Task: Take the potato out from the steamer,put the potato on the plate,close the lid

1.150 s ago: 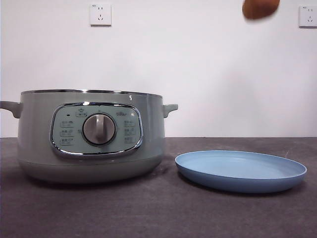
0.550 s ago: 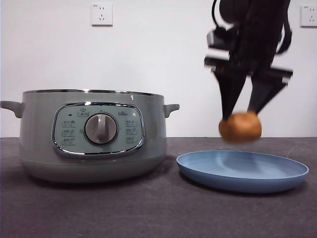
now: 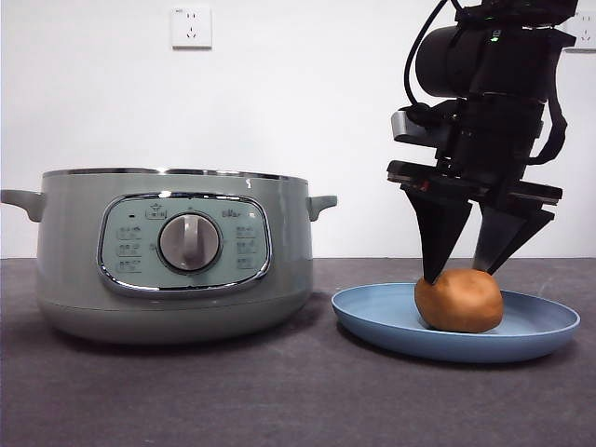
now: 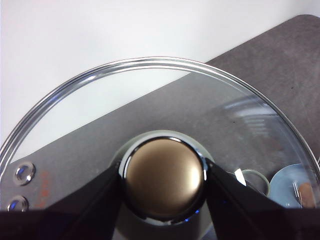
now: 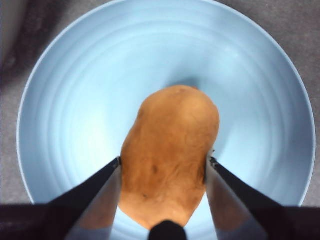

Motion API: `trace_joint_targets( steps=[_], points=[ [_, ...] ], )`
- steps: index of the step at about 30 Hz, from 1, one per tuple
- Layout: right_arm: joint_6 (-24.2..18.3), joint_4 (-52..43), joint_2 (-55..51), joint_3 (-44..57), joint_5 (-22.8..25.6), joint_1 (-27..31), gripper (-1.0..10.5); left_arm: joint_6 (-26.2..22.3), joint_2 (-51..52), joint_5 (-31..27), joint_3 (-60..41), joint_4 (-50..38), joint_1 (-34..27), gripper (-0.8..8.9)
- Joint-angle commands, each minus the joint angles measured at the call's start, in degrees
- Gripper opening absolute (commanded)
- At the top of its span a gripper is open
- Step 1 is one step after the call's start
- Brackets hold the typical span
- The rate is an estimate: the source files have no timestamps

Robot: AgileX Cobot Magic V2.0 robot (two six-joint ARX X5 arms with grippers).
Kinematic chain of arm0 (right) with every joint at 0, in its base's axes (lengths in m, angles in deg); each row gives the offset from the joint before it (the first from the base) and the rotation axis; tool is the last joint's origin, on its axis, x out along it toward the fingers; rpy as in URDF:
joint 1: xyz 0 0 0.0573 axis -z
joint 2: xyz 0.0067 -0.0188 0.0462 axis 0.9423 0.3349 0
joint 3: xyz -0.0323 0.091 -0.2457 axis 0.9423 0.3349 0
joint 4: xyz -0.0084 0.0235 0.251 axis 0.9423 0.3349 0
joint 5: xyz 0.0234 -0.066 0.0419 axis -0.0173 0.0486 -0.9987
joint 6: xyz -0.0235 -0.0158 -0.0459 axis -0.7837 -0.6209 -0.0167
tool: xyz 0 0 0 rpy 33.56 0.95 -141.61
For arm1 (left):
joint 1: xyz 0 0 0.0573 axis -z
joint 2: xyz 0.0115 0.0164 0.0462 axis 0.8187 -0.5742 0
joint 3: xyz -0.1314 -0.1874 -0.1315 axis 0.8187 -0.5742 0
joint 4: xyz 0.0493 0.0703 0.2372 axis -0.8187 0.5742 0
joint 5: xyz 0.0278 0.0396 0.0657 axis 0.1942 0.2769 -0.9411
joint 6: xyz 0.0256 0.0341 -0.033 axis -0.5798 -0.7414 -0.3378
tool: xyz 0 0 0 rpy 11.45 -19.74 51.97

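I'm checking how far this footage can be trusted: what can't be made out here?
- Inside of the steamer: front view is level with its wall, so the contents are hidden.
- Lid, held by the left claw: its rim is cut off by the left wrist picture's edges.
- Panel labels: too small.
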Motion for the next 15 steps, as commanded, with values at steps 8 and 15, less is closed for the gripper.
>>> trace_joint_targets(
  steps=[8,15],
  points=[
    [0.5,0.2,-7.3,-1.7,0.1,0.0,5.0,-0.3,0.6,0.0,0.5,0.7,0.0,-0.08],
    [0.6,1.2,-20.5,-5.6,0.2,0.0,5.0,-0.8,0.3,9.8,0.0,-1.1,-1.0,-0.08]
  ],
)
